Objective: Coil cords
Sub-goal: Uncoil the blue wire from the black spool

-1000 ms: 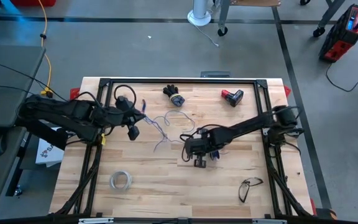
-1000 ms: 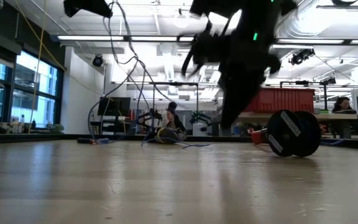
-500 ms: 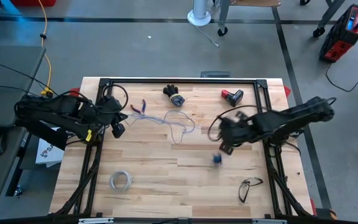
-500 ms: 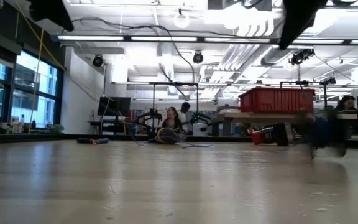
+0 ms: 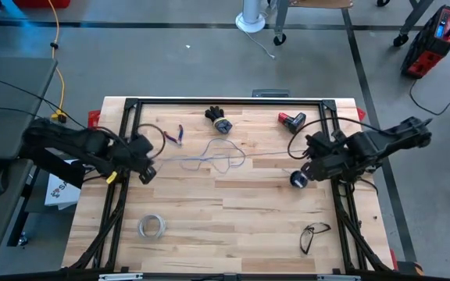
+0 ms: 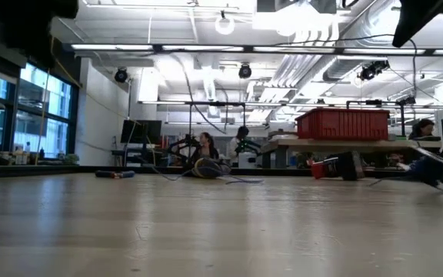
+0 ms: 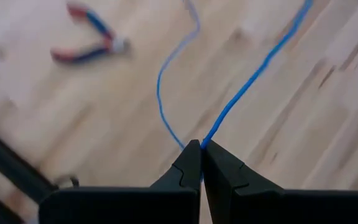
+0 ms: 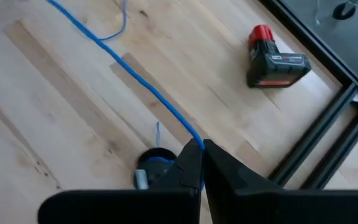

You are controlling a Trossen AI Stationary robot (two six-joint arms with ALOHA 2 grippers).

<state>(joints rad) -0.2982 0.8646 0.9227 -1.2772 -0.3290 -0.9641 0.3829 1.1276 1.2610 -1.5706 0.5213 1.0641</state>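
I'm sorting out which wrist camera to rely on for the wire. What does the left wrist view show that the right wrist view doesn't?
Only the left wrist view shows the red-handled pliers on the wood. Only the right wrist view shows the dark spool and the red-and-black battery pack. Both show the blue wire running across the wooden table into that arm's shut end effector: left end effector, right end effector.

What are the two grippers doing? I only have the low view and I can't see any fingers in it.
Observer: The left gripper is shut on the thin blue wire, by the table's left edge.
Operator: And the right one?
Observer: The right gripper is shut on the same wire near the right edge, with the dark spool close by its fingertips.
Operator: Is the wire taut between them?
Observer: No, from above it loops loosely across mid-table.
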